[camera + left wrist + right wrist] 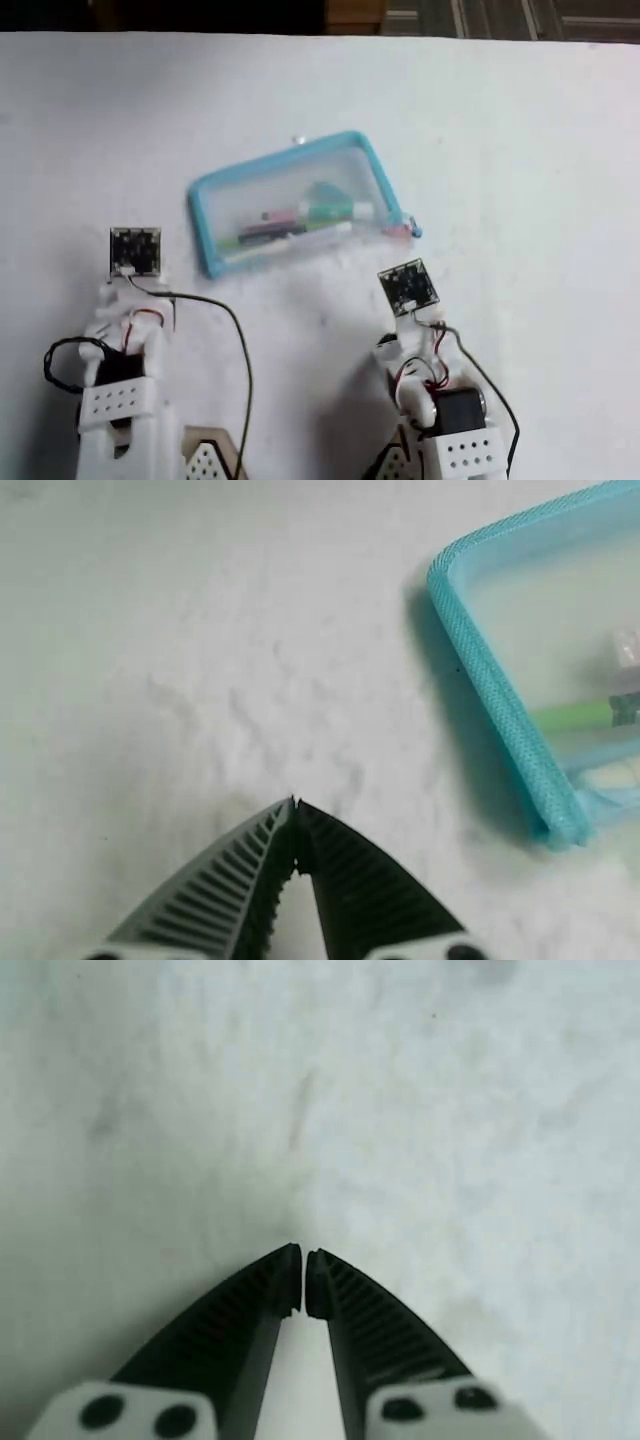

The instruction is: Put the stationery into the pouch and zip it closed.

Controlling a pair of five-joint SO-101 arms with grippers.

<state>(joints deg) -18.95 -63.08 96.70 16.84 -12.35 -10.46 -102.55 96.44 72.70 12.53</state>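
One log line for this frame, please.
pouch: on table, stationery inside | left gripper: shut, empty, apart from pouch | right gripper: shut, empty, over bare table

Blue-edged clear pouch (300, 205) — flat, stationery (305, 222) inside.

The counter (500, 120) around the pouch (295, 205) is lit brightly and evenly from above, and its white surface is almost washed out. Beyond the pouch, past the counter's far edge, the room is left dark. A narrow, soft-edged shadow is cast on the counter just beside the pouch's blue border, and it is seen most plainly in the left wrist view. A dull sheen is carried by the pouch's clear wall.
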